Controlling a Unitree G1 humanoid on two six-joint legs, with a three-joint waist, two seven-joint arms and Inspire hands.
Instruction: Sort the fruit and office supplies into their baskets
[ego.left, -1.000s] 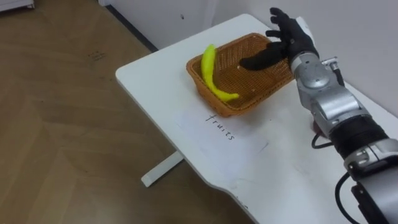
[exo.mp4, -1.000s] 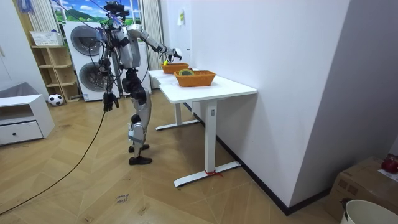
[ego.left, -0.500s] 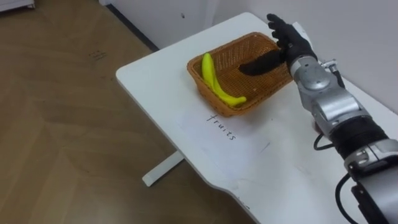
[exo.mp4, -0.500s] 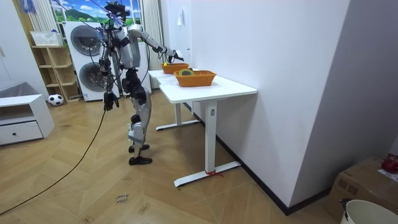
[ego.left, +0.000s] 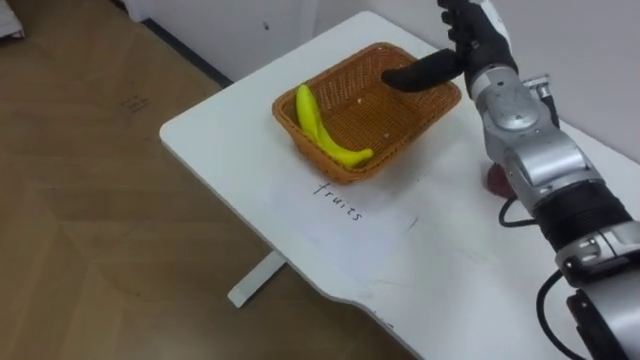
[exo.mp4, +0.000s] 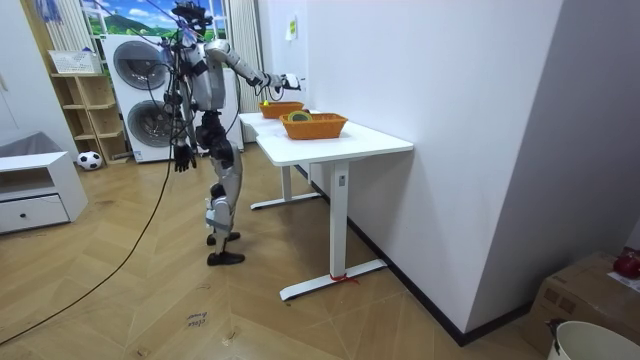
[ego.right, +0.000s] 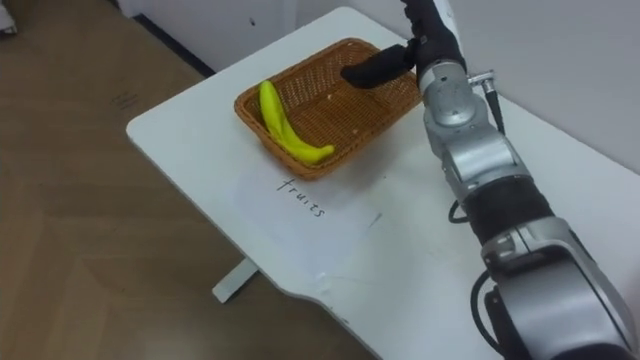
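The right hand hovers over the far side of the wicker basket. Its fingers are spread wide and hold nothing. The banana lies in the basket, down on the hand's thumb side. I think it belongs there, because "fruits" is written on the white paper just beside. The left hand hangs low.

Bright, even indoor light, faint soft shadow under the white table
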